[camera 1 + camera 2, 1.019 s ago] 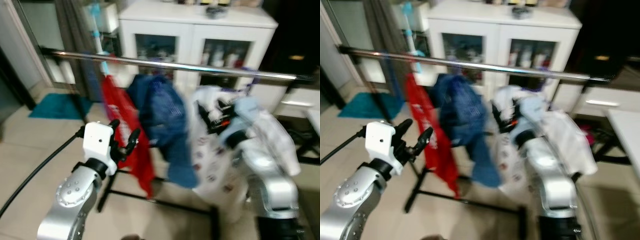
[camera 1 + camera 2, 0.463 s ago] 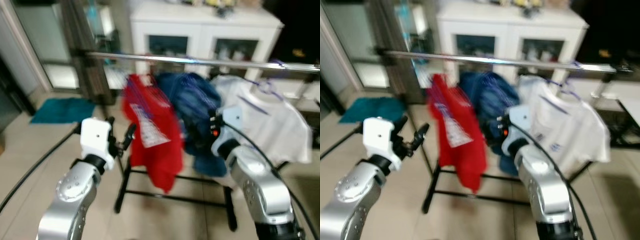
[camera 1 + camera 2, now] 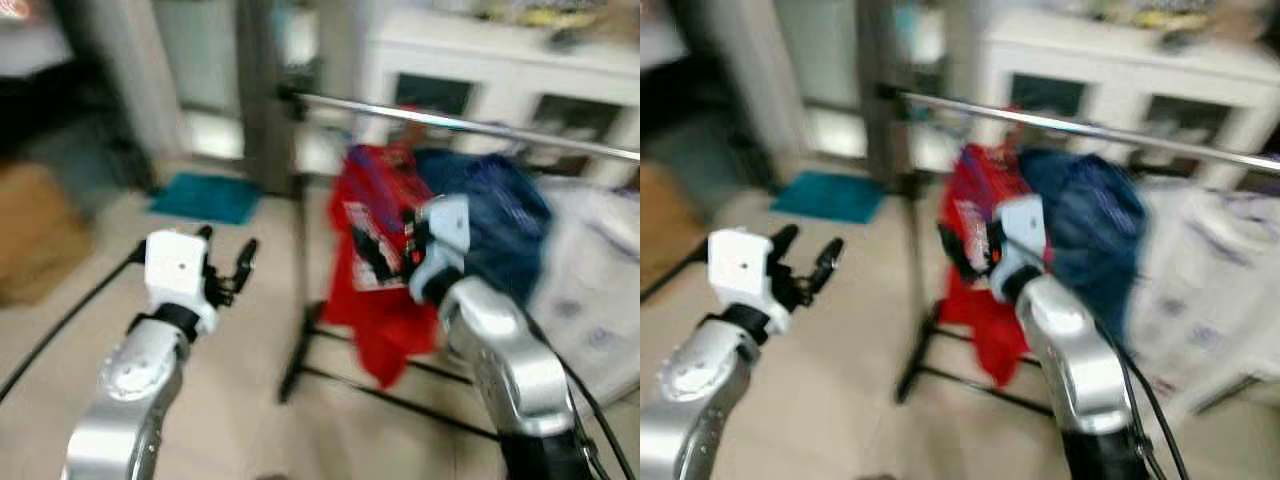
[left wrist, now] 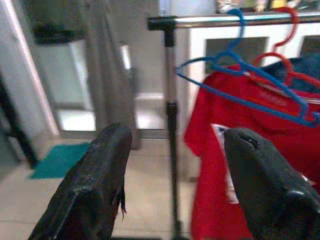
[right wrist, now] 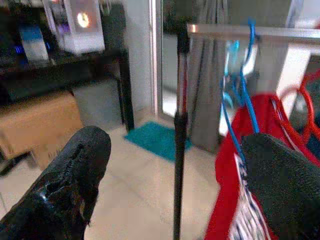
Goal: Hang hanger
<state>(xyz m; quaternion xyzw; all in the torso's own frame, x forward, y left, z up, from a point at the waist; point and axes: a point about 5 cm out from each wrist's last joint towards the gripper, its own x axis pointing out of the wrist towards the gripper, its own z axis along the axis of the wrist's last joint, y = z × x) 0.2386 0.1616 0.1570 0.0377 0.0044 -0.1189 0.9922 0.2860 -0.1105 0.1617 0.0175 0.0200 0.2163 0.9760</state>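
Your blue hanger (image 4: 240,80) is hooked on the chrome rail (image 4: 235,20), close to the rail's end post (image 4: 171,125), bare, with nothing on it. Just behind it on the same rail a red hanger (image 4: 280,65) carries the red shirt (image 3: 375,270); further along the rail from the post come a blue garment (image 3: 500,225) and then a white one (image 3: 590,300). Right gripper (image 5: 175,170) is raised near the red shirt, fingers spread wide, holding nothing. Left gripper (image 3: 222,268) is up on the far side of the post from the clothes, well apart from the rail, fingers parted too and empty. Beyond the rail you've got a white cabinet (image 3: 480,60); a teal mat (image 3: 205,197) lies on the floor past the post. Head views are motion-blurred.
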